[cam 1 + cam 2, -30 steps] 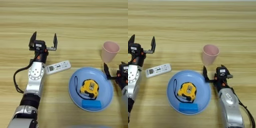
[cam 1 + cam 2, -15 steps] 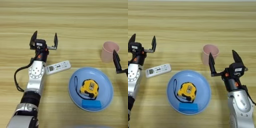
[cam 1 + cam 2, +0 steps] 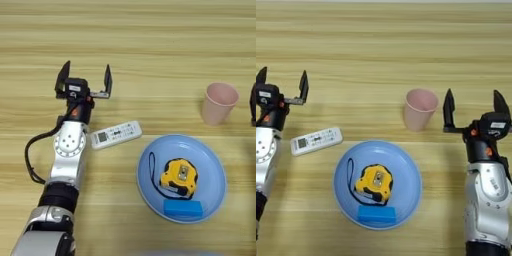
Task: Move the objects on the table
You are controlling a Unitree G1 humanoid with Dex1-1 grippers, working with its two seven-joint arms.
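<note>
Standing spread beside the pink cup [image 3: 420, 108], right claw [image 3: 472, 107] grips nothing.

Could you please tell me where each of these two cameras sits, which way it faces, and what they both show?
Left eye view: on the head, looking down on the table; shows the whole left arm with open left gripper, and a sliver of the right one.
Right eye view: same head, reaching further right; shows the open right gripper beside the pink cup.
Both share the remote, blue plate, tape measure and blue block.
</note>
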